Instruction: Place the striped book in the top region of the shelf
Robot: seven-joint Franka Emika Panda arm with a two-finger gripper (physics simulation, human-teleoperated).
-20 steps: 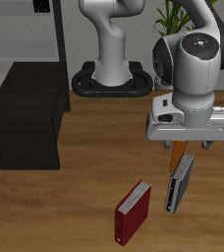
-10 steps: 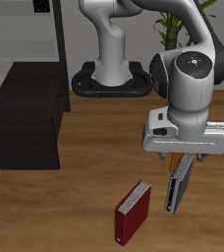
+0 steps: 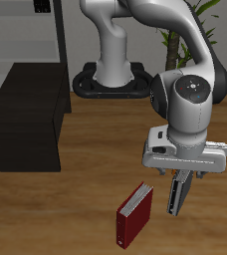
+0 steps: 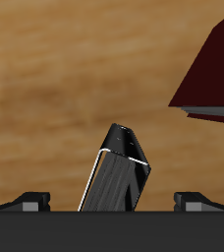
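In the exterior view, a warm brown wooden table point(image 3: 76, 199) is carrying everything, with a pale grey open rack point(image 3: 36, 30) and a green plant point(image 3: 175, 25) standing at the back. The matte black shelf point(image 3: 26, 115) is sitting well apart from the gripper point(image 3: 184, 184), which is hanging over the striped book point(image 3: 177, 194) standing on edge, beside the dark red book point(image 3: 133, 213).

In the wrist view, the striped book point(image 4: 119, 172) is rising between the two fingertips point(image 4: 33, 200); the jaws are standing wide, seemingly not touching it. The dark red book point(image 4: 207, 74) is standing nearby.
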